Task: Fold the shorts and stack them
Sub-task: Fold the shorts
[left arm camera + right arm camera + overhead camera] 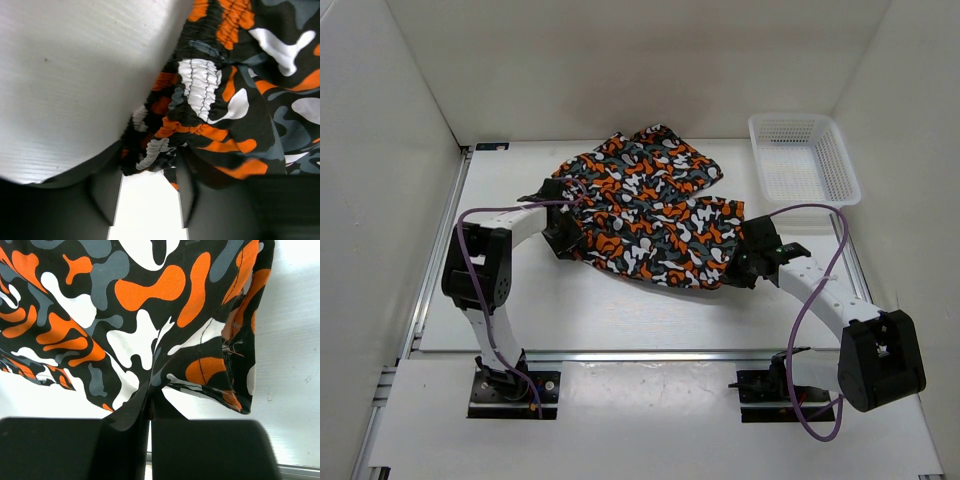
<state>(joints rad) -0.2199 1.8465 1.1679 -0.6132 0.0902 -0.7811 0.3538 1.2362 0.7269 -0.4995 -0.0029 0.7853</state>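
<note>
The shorts (645,215), printed with orange, black, white and grey blotches, lie spread across the middle of the table between my two grippers. My left gripper (560,228) is at their left edge. In the left wrist view its open fingertips (150,167) are closing on the bunched elastic waistband (200,90). My right gripper (742,262) is at their right edge. In the right wrist view it (151,400) is shut on a thin fold of the shorts (150,315) near a hemmed corner (235,390).
A white plastic mesh basket (803,197) stands at the back right of the table, apart from the shorts. White walls enclose the table at the left, back and right. Purple cables loop off both arms.
</note>
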